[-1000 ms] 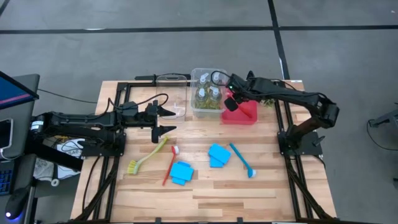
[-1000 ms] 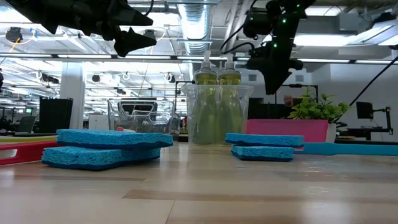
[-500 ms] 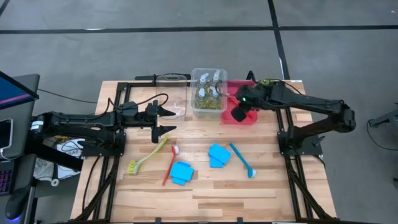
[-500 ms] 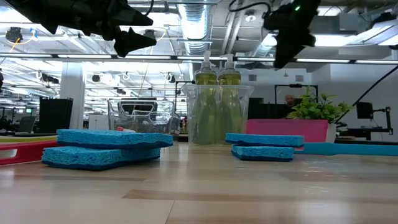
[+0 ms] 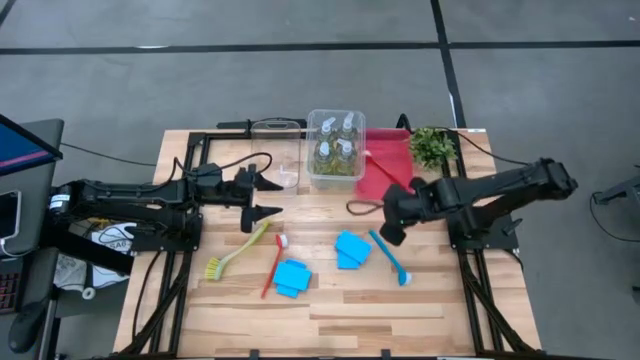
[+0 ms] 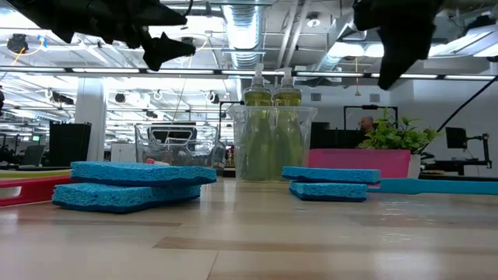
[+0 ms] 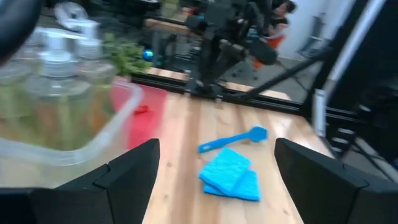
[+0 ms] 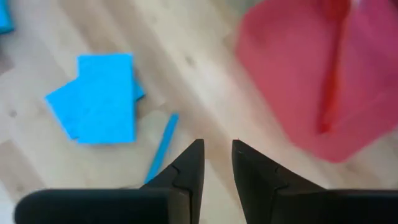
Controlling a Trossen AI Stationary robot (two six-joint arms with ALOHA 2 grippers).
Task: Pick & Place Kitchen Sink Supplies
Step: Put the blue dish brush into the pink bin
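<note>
Several clear bottles of yellow-green liquid (image 5: pixel 335 150) stand in a clear bin at the table's far side. A yellow-green brush (image 5: pixel 238 250), a red brush (image 5: pixel 272 265), a blue brush (image 5: pixel 388 257) and two stacks of blue sponges (image 5: pixel 352 250) (image 5: pixel 292 277) lie on the wood. Another red brush (image 8: pixel 333 74) lies in the red bin (image 5: pixel 392 170). My right gripper (image 5: pixel 388 233) hovers above the table just near of the red bin, beside the blue brush (image 8: pixel 160 149), its fingers a narrow gap apart with nothing between them. My left gripper (image 5: pixel 277 194) waits wide open, left of the bins.
A second clear bin (image 5: pixel 278 160) sits left of the bottle bin. A small leafy plant (image 5: pixel 432 146) stands at the far right beside the red bin. Black frame rails run along the table's left, right and far sides. Bare wood lies along the near edge.
My right gripper has drawn back from over the red bin, next to the bottle bin, toward the table's near edge, and now hangs over the wood by the blue brush. Nothing on the table has shifted.
</note>
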